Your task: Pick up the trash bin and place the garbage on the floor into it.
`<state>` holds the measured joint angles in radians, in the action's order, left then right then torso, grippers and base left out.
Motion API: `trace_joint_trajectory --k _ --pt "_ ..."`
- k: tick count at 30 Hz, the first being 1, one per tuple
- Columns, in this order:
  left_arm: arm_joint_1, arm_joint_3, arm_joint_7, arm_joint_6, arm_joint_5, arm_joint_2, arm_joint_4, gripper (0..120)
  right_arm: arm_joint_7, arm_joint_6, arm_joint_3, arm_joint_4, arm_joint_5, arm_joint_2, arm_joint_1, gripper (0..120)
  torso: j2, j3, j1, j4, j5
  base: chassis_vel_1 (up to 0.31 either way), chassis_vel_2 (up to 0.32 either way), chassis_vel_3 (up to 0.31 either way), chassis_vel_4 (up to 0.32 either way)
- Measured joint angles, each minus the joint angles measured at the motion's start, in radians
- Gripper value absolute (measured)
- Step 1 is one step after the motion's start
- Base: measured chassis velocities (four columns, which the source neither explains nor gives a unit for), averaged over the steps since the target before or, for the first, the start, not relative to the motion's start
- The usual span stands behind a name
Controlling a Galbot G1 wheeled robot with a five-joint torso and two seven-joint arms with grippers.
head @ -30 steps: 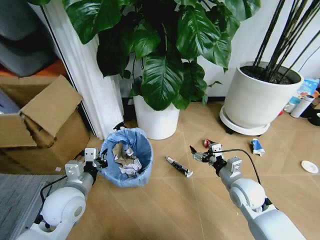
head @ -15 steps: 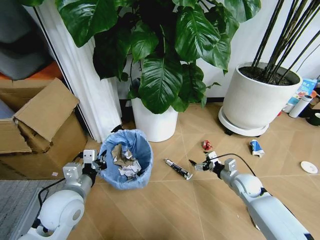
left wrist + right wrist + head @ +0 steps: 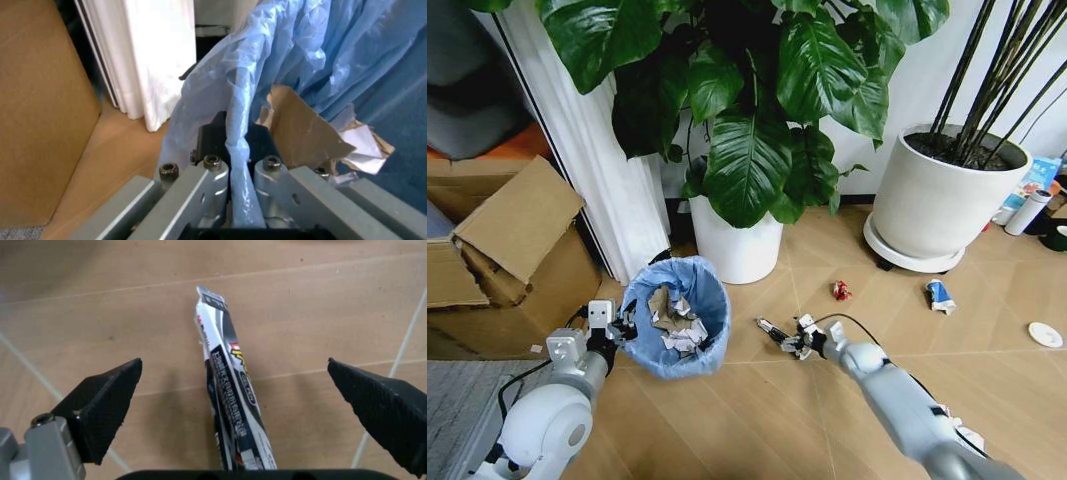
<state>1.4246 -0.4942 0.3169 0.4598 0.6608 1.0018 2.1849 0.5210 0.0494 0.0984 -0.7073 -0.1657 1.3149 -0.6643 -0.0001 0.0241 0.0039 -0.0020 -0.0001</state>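
Note:
The trash bin (image 3: 674, 318) stands on the wood floor, lined with a light-blue bag (image 3: 320, 60) and holding paper and cardboard scraps. My left gripper (image 3: 617, 325) is shut on its near-left rim, the bag edge pinched between the fingers (image 3: 239, 145). My right gripper (image 3: 793, 339) is low over a black-and-white tube wrapper (image 3: 770, 330), one piece of the garbage. In the right wrist view it is open (image 3: 233, 365), with the tube (image 3: 230, 405) lying lengthwise between its pads. Other garbage lies to the right: a red wrapper (image 3: 840, 291), a blue-white tube (image 3: 939, 295) and a white lid (image 3: 1045, 334).
A white pot (image 3: 737, 245) with a big leafy plant stands right behind the bin. A larger white pot (image 3: 937, 205) is at the back right, with a white thermos (image 3: 1021, 212) beside it. A cardboard box (image 3: 507, 250) and a white curtain (image 3: 602, 180) are on the left.
My right arm has reached forward, left and down, bringing its open gripper from beside the red wrapper to over the tube wrapper. The left gripper has kept its hold on the bin rim.

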Motion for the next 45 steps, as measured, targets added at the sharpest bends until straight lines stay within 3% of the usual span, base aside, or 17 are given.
trace_joint_trajectory --k 3,5,11,15,21,23,25,37,45 --pt "0.0 0.0 0.0 0.0 0.0 -0.001 -0.002 0 -0.008 -0.001 0.007 0.037 0.004 0.011 0.014 100 0.0 0.0 0.0 -0.0002 -0.0015 0.0 0.0 0.0 0.0" --pt "-0.002 0.003 0.001 -0.002 0.0 -0.002 -0.005 0 -0.012 -0.001 0.015 0.072 0.008 0.02 0.021 100 0.0 0.0 0.0 -0.0003 -0.0001 0.0 0.0 0.0 0.0" --pt "-0.004 0.009 0.001 -0.003 -0.004 0.0 -0.009 0 -0.016 -0.002 0.027 0.093 0.013 0.023 0.019 97 0.0 0.0 0.0 -0.0004 -0.0006 0.0 0.0 0.0 0.0" --pt "-0.004 0.012 0.001 -0.003 -0.006 0.0 -0.011 0 -0.023 -0.003 0.034 0.102 0.014 0.029 0.015 87 0.0 0.0 0.0 -0.0004 -0.0006 0.0 0.0 0.0 0.0" --pt "-0.005 0.01 0.002 -0.003 -0.002 -0.012 -0.008 0 -0.025 -0.007 0.046 0.11 0.019 0.038 0.011 59 0.0 0.0 0.0 -0.0003 -0.0006 0.0 0.0 0.0 0.0" --pt "-0.005 0.01 0.002 -0.003 -0.001 -0.013 -0.007 0 -0.025 -0.007 0.047 0.112 0.02 0.04 0.011 57 0.0 0.0 0.0 -0.0002 -0.0006 0.0 0.0 0.0 0.0" --pt "-0.005 0.009 0.002 -0.003 0.0 -0.014 -0.006 0 -0.025 -0.007 0.053 0.116 0.022 0.043 0.011 46 0.0 0.0 0.0 -0.0002 -0.0007 0.0 0.0 0.0 0.0" --pt "-0.009 0.011 0.002 -0.003 0.0 -0.014 -0.003 0 -0.034 -0.007 0.066 0.102 0.017 0.043 -0.012 3 0.0 0.0 0.0 -0.0003 -0.0006 0.0 0.0 0.0 0.0" --pt "-0.007 0.012 0.003 -0.003 0.0 -0.014 0.0 0 -0.087 -0.024 0.072 -0.015 -0.045 0.023 -0.055 0 0.0 0.0 0.0 -0.0001 -0.0006 0.0 0.0 0.0 0.0"
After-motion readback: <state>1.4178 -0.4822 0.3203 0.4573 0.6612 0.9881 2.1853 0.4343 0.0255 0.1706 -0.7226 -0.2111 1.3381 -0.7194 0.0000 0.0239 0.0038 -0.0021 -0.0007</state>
